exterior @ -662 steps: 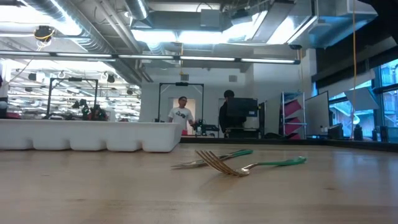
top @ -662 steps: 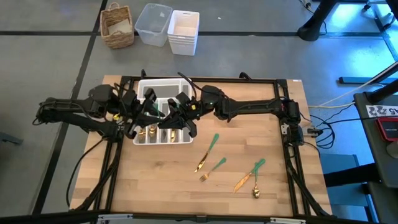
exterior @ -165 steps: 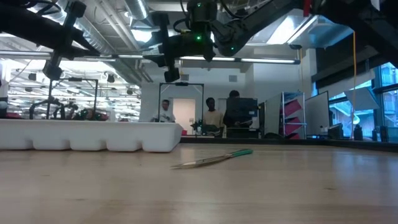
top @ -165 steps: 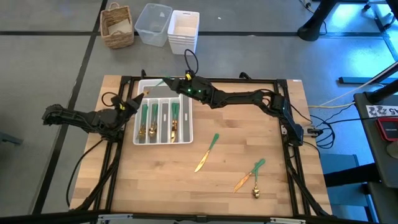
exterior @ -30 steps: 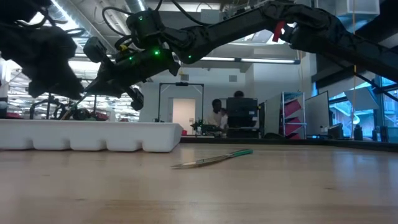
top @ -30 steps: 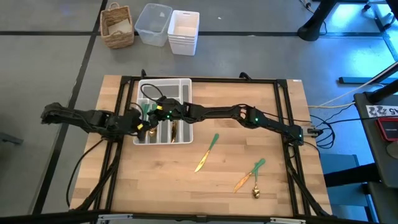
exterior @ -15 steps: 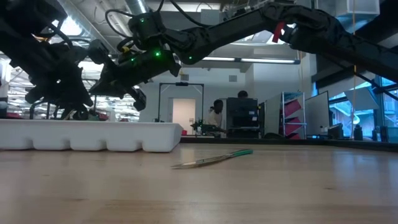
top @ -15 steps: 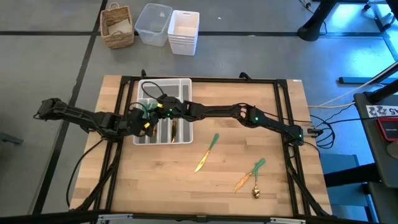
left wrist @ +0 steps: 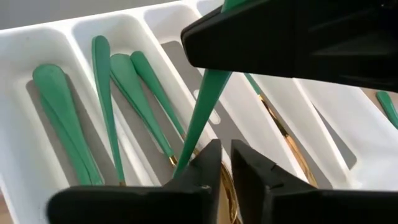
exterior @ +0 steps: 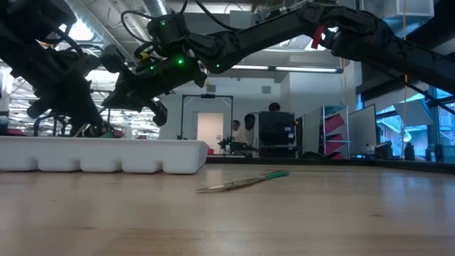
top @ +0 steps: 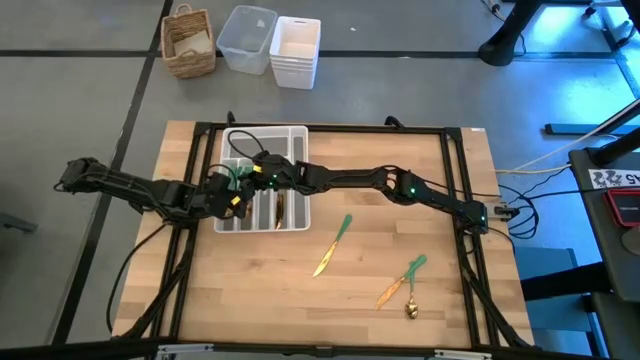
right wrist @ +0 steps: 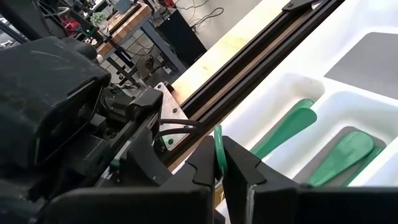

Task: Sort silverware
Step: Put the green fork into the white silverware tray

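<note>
The white tray (top: 293, 150) stands at the table's far left and holds several green-handled pieces (left wrist: 124, 81). My right gripper (top: 250, 180) reaches over the tray's left part, shut on one green-handled piece (left wrist: 202, 106). My left gripper (top: 233, 197) is over the tray's left part, right beside it, its fingers (left wrist: 208, 165) shut to a thin slit. The piece slants down past the left fingers, which hide its head. A knife (top: 332, 245) and two more pieces (top: 402, 280) lie flat on the wood. My right gripper pinches the piece's green handle (right wrist: 217, 144) between its two fingers, toward the wide end. The handle slants down from the hold over the tray, clear of the pieces below as far as it shows. My left gripper: the handle's thin end (left wrist: 184, 158) passes the outer side of one finger; I cannot tell whether they touch.
A gold spoon head (top: 411, 310) lies near the table's near right. A wicker basket (top: 189, 42), a clear bin (top: 246, 38) and a white stack (top: 295, 50) stand on the floor beyond the far edge. People (exterior: 245, 135) stand in the room behind.
My left gripper has come down over the tray's left part, beside my right gripper, and then stopped. My right gripper has come down and now holds the piece.
</note>
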`<action>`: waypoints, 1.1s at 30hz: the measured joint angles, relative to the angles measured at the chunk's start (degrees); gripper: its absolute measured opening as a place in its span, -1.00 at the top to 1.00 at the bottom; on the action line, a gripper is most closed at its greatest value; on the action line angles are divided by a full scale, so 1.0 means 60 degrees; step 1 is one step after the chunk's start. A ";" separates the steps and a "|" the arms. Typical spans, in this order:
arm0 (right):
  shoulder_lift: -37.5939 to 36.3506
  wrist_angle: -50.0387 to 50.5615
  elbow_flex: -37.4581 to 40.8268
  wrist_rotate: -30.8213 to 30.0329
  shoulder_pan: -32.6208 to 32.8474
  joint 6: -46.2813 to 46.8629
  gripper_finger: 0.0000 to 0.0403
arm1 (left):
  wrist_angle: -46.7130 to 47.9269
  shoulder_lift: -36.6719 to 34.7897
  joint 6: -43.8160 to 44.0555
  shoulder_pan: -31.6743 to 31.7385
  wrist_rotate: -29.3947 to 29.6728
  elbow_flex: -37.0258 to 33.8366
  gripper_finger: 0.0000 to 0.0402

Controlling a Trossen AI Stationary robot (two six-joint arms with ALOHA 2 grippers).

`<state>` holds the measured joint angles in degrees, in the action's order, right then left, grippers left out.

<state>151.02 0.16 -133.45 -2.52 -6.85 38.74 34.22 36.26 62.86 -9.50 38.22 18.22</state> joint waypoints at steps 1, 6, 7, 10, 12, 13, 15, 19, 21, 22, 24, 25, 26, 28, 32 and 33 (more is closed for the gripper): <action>0.0000 0.0000 0.0000 0.0000 0.0000 0.0000 0.92 | 0.0001 0.0001 -0.0006 -0.0001 0.0000 0.0000 0.91; 0.0000 0.0033 0.0000 -0.0001 -0.0004 -0.0010 0.92 | 0.0231 -0.0002 0.0163 0.0000 0.0011 0.0000 0.98; 0.0000 0.0058 0.0000 -0.0001 -0.0008 -0.0015 0.92 | 0.0318 -0.0002 0.0222 0.0000 0.0014 0.0000 0.98; 0.0000 0.0138 0.0000 0.0122 -0.0061 -0.0022 0.89 | 0.0559 -0.0005 0.0434 -0.0004 -0.0014 0.0000 0.99; 0.0000 0.0221 0.0000 0.0321 -0.0120 -0.0029 0.83 | 0.0756 -0.0002 0.0557 -0.0003 -0.0009 0.0000 0.99; 0.0000 0.0237 0.0000 0.0457 -0.0123 -0.0029 0.79 | 0.0915 -0.0002 0.0635 0.0000 0.0000 0.0000 0.99; 0.0000 0.0242 0.0000 0.0577 -0.0179 -0.0025 0.70 | 0.1104 -0.0002 0.0809 0.0000 0.0011 0.0000 0.99; 0.0000 0.0280 0.0000 0.0565 -0.0197 -0.0025 0.57 | 0.1637 -0.0002 0.1451 0.0000 0.0009 0.0000 1.00; 0.0000 0.0254 0.0000 0.0632 -0.0241 -0.0022 0.54 | 0.1986 -0.0002 0.1790 0.0000 0.0001 0.0000 1.00; 0.0000 0.0149 0.0000 0.0812 -0.0258 -0.0022 0.54 | 0.2285 -0.0002 0.2049 0.0000 0.0002 0.0000 1.00; 0.0000 -0.0194 0.0000 0.1292 -0.0307 -0.0017 0.53 | 0.2900 0.0005 0.2473 0.0000 -0.0010 -0.0011 1.00; 0.0000 -0.0394 0.0000 0.1502 -0.0326 -0.0020 0.53 | 0.2842 0.0002 0.2475 0.0012 -0.0016 -0.0020 1.00; 0.0000 -0.0607 0.0000 0.1687 -0.0357 -0.0017 0.53 | 0.2748 0.0001 0.2501 0.0022 0.0011 -0.0005 1.00; 0.0000 -0.0899 0.0000 0.2053 -0.0412 -0.0023 0.53 | 0.2834 -0.0002 0.2533 0.0029 0.0080 0.0000 1.00; -0.0025 -0.1117 0.0000 0.2401 -0.0543 -0.0032 0.53 | 0.2810 -0.0001 0.2611 0.0029 0.0149 0.0000 1.00; -0.0052 -0.1055 0.0000 0.2464 -0.0571 -0.0033 0.53 | 0.2801 -0.0004 0.2627 0.0028 0.0161 0.0000 1.00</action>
<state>150.71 -6.16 -133.45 12.26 -10.28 38.54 51.03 36.24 78.62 -9.33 39.19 18.22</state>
